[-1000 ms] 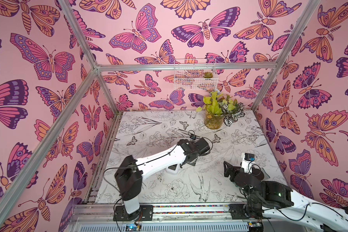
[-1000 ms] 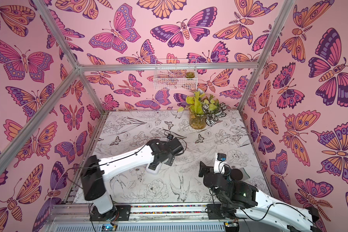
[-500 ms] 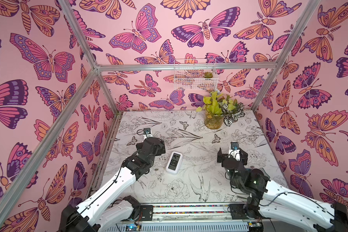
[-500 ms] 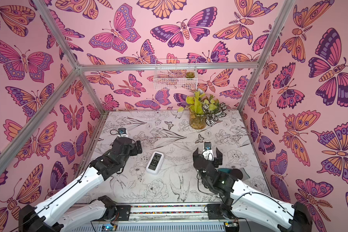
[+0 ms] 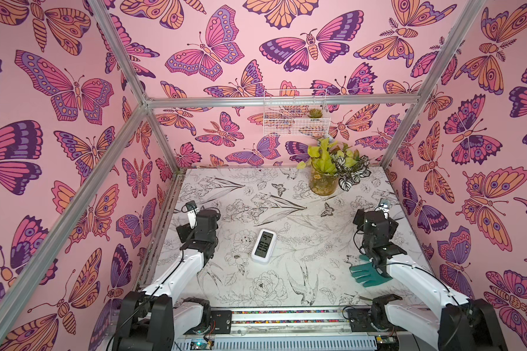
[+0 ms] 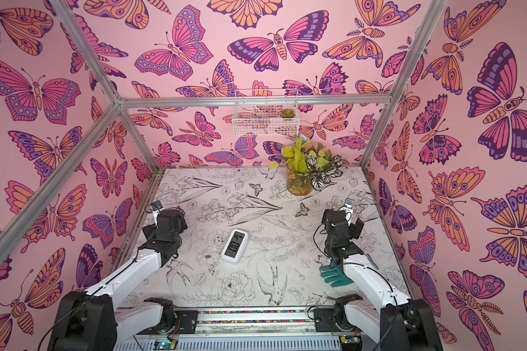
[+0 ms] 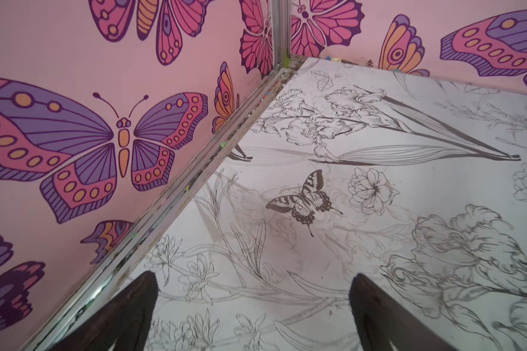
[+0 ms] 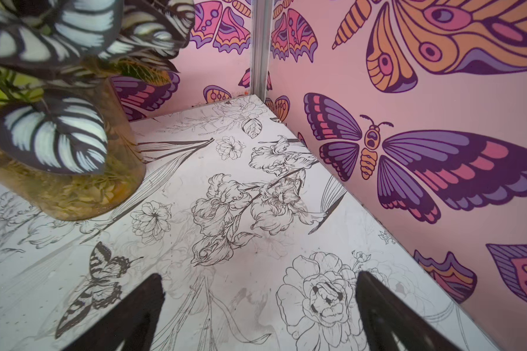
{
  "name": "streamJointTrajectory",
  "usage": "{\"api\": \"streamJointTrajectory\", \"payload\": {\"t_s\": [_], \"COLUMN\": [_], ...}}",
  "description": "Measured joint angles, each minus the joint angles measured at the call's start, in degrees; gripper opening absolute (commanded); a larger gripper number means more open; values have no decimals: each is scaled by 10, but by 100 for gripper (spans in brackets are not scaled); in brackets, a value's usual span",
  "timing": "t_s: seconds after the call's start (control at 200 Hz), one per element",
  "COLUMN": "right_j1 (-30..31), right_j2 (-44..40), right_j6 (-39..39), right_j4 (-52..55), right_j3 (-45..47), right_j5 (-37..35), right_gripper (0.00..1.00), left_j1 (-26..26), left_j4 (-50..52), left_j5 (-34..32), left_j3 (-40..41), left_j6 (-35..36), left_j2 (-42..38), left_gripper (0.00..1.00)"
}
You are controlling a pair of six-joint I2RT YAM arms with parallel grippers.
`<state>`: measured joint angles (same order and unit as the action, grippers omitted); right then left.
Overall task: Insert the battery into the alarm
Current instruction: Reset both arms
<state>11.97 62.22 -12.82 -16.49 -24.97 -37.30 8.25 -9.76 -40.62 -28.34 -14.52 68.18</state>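
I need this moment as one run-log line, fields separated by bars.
alarm flat, screen up, untouched | battery not seen | left fingers open, empty | right fingers open, empty | teal glove partly under right arm

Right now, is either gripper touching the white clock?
No, the alarm lies by itself, while the left gripper and right gripper hover open, well off to either side.

**Both arms out, fingers wide**

Left arm (image 5: 180, 270) stretched forward along the left side, white forearm rising to a black left wrist (image 5: 206, 228) tipped forward and down. At its tip, left fingers (image 7: 134, 304) spread wide apart, nothing between them. Right arm (image 5: 417, 279) posed as a mirror on the right side, black right wrist (image 5: 376, 231) raised and tipped the same way. At its tip, right fingers (image 8: 387, 310) spread equally wide, empty. Arms well apart, neither touching the other.
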Motion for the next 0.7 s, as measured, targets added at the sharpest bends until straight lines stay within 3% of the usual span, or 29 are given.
{"api": "streamJointTrajectory", "payload": {"t_s": [0.155, 0.3, 0.696], "right_j1": [0, 0, -9], "right_j2": [66, 123, 209], "right_j6": [30, 53, 121], "right_j4": [-49, -81, -289], "right_j3": [23, 20, 45], "right_j5": [15, 23, 91], "right_gripper": [99, 99, 99], "left_j1": [-1, -8, -26], "left_j4": [-131, -235, -306], "left_j5": [-11, 13, 97], "left_j3": [51, 62, 50], "left_j6": [65, 113, 186], "left_j2": [84, 106, 132], "left_gripper": [100, 100, 100]}}
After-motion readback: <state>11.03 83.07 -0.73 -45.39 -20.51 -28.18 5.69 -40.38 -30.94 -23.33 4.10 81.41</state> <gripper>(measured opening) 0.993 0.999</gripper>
